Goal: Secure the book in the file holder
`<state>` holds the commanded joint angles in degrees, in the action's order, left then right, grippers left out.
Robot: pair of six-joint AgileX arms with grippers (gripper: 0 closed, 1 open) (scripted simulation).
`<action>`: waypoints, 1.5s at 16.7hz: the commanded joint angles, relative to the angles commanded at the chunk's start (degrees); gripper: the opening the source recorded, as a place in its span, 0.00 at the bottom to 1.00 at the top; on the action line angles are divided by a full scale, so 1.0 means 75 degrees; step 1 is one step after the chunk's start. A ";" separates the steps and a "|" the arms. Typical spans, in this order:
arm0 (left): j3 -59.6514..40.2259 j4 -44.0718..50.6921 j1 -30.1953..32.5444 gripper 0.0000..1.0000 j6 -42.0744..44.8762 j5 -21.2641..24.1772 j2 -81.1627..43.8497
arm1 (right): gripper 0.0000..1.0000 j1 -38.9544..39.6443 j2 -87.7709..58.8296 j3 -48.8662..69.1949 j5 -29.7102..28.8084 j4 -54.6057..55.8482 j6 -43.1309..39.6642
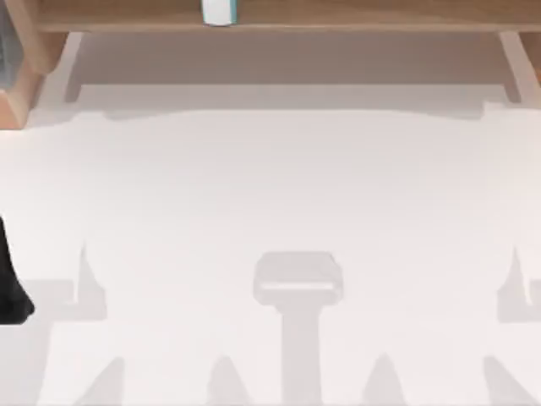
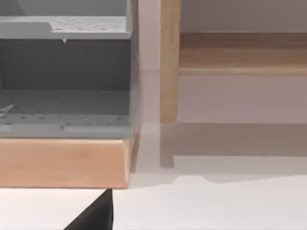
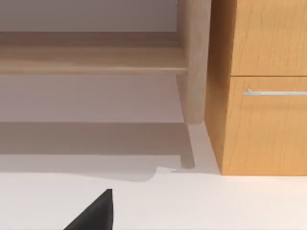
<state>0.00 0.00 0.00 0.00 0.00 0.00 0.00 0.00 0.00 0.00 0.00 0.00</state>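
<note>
Your book (image 1: 219,12) stands on the long wooden board (image 1: 338,15) at the far edge of the top view, a little left of centre, upright with its cyan edge showing. Up there, nothing on the white surface (image 1: 279,186) touches it, but neither arm is anywhere close.

The file holder (image 1: 19,76) sits at the far left corner of the surface, just beside the board's left leg (image 1: 66,68). From the left wrist view you can see why it suits the job: the light-brown front wall (image 2: 62,160) rises in front of a grey perforated inside (image 2: 67,103), a pocket that should keep a thin book from tipping (judging by shape alone).

Your left arm (image 1: 10,288) is a dark form at the left edge of the top view, low and well apart from both book and holder. A dark tip of the left claw (image 2: 93,215) and of the right claw (image 3: 93,213) shows in each wrist view; I cannot tell whether either is apart or together.

A wooden cabinet (image 3: 266,96) with a drawer handle stands beside the board's right leg (image 3: 194,67).

The book still has to be lifted and carried left.
</note>
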 joint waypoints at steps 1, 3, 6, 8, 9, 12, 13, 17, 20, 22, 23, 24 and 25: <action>0.0000 0.0000 0.0000 1.00 0.0000 0.0000 0.0000 | 1.00 0.0000 0.0000 0.0000 0.0000 0.0000 0.0000; -0.0070 -0.0043 0.0028 1.00 0.0000 -0.0026 -0.0079 | 1.00 0.0000 0.0000 0.0000 0.0000 0.0000 0.0000; -0.0693 -0.0433 0.0283 1.00 0.0000 -0.0262 -0.0803 | 1.00 0.0000 0.0000 0.0000 0.0000 0.0000 0.0000; -0.1395 -0.0873 0.0569 1.00 0.0002 -0.0529 -0.1691 | 1.00 0.0000 0.0000 0.0000 0.0000 0.0000 0.0000; -0.1809 -0.1131 0.0737 1.00 0.0003 -0.0686 -0.2256 | 1.00 0.0000 0.0000 0.0000 0.0000 0.0000 0.0000; -0.3214 -0.2012 0.1309 1.00 0.0009 -0.1218 -0.4422 | 1.00 0.0000 0.0000 0.0000 0.0000 0.0000 0.0000; -0.3716 -0.2327 0.1514 1.00 0.0012 -0.1407 -0.5287 | 1.00 0.0000 0.0000 0.0000 0.0000 0.0000 0.0000; -0.5768 -0.3612 0.2347 1.00 0.0027 -0.2174 -0.9041 | 1.00 0.0000 0.0000 0.0000 0.0000 0.0000 0.0000; -0.7213 -0.4520 0.2934 1.00 0.0040 -0.2713 -1.1694 | 1.00 0.0000 0.0000 0.0000 0.0000 0.0000 0.0000; -0.8058 -0.5051 0.3277 1.00 0.0049 -0.3029 -1.3144 | 1.00 0.0000 0.0000 0.0000 0.0000 0.0000 0.0000; -0.8432 -0.5285 0.3429 1.00 0.0053 -0.3168 -1.3751 | 1.00 0.0000 0.0000 0.0000 0.0000 0.0000 0.0000; -0.8768 -0.5496 0.3565 1.00 0.0057 -0.3293 -1.4278 | 1.00 0.0000 0.0000 0.0000 0.0000 0.0000 0.0000; -0.9063 -0.5681 0.3685 1.00 0.0061 -0.3402 -1.4725 | 1.00 0.0000 0.0000 0.0000 0.0000 0.0000 0.0000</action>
<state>-67.97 -42.61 27.63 0.46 -25.52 -110.44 0.00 0.00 0.00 0.00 0.00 0.00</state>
